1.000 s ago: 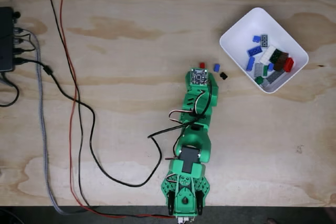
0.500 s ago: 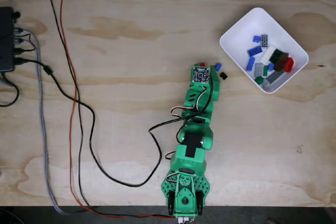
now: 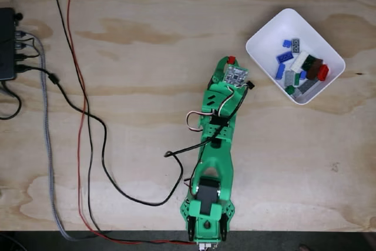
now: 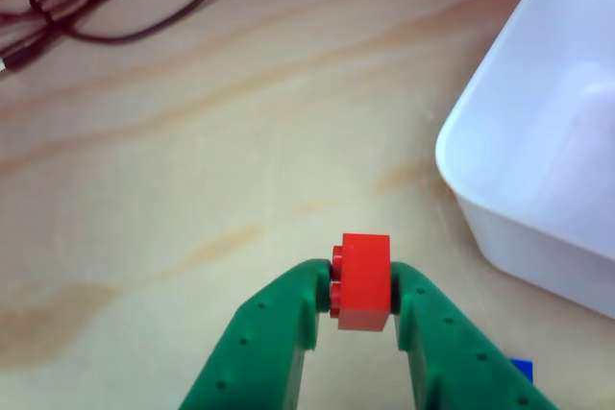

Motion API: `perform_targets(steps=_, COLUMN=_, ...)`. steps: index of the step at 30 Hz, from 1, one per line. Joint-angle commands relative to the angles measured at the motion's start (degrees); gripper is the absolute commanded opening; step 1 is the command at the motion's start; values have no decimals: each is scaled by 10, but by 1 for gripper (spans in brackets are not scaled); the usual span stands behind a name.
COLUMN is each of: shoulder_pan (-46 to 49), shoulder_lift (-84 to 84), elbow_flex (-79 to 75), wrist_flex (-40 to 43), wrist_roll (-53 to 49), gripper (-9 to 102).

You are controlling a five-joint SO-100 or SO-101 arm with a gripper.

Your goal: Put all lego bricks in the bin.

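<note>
A small red lego brick (image 4: 365,280) is pinched between the two green fingers of my gripper (image 4: 361,287), studs facing left in the other view. In the fixed view the gripper (image 3: 230,63) sits at the arm's far end with the red brick (image 3: 231,60) at its tip, left of the bin. The white bin (image 3: 258,38) holds several lego bricks (image 3: 305,69) in blue, grey, white, brown, red and green. Its rounded corner (image 4: 500,170) stands just right of the gripper. A blue brick (image 4: 521,369) lies on the wood near the right finger, and a black brick (image 3: 251,84) peeks out beside the arm.
The green arm (image 3: 214,145) stretches from the table's near edge, carrying a small circuit board (image 3: 236,75). Black, red and grey cables (image 3: 88,127) run down the left side of the plywood table (image 3: 147,57). A black box (image 3: 7,42) sits at the left edge.
The arm has stretched forward and swung slightly right toward the bin. The gripper has taken hold of the red brick, which moved away from the arm's base. The blue brick is now covered in the fixed view.
</note>
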Motion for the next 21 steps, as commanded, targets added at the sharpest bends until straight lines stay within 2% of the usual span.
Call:
perform_targets(steps=1, shoulder_pan=103, shoulder_lift=98, elbow_flex=-195, wrist_flex=214, wrist_roll=27, gripper=1)
perform_targets(steps=5, shoulder_pan=198, shoulder_lift=-69, elbow_flex=-206, wrist_flex=91, wrist_roll=-34, gripper=2)
perform_targets(steps=7, shoulder_pan=225, shoulder_lift=-140, elbow_flex=-227, wrist_flex=61, wrist_roll=-65, gripper=6)
perform_targets(steps=9, shoulder_pan=248, shoulder_lift=-182, elbow_flex=-241, wrist_flex=37, wrist_roll=-90, gripper=18)
perform_targets(steps=11, shoulder_pan=265, shoulder_lift=-214, elbow_flex=-246, wrist_flex=-4, wrist_roll=-105, gripper=22)
perform_targets(steps=13, shoulder_pan=279, shoulder_lift=-236, elbow_flex=-262, wrist_flex=-4, wrist_roll=-112, gripper=24)
perform_targets(steps=16, shoulder_pan=272, shoulder_lift=-193, elbow_flex=-247, wrist_flex=26, wrist_roll=-66, gripper=27)
perform_targets(steps=21, shoulder_pan=195, shoulder_lift=7, elbow_flex=-231, wrist_flex=237, wrist_roll=31, gripper=28)
